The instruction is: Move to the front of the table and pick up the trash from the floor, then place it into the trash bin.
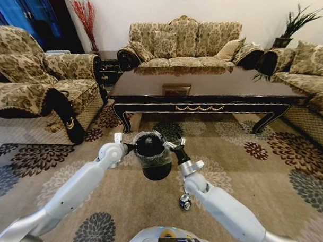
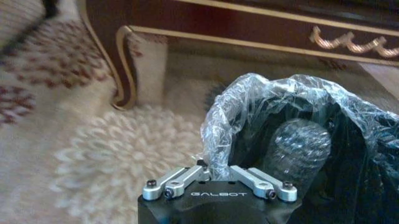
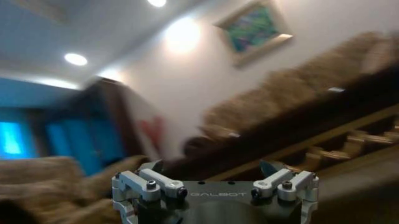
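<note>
Left gripper (image 2: 212,179) clamped on liner at rim of trash bin (image 1: 153,156), bin lifted off carpet. Clear bottle (image 2: 296,149) inside bin, just beyond gripper. Right gripper (image 1: 174,146) spread apart, touching nothing, beside opposite rim. Can (image 1: 185,201) on carpet below right arm. Table (image 1: 203,90) beyond.

I am working in a home living room. A patterned sofa (image 1: 185,43) and matching armchairs (image 1: 35,83) ring a long dark coffee table (image 1: 203,90) with gold scrollwork. A floral carpet (image 1: 290,169) covers the floor, a framed picture (image 3: 252,28) hangs on the wall, and recessed ceiling lights (image 3: 76,59) glow overhead.
</note>
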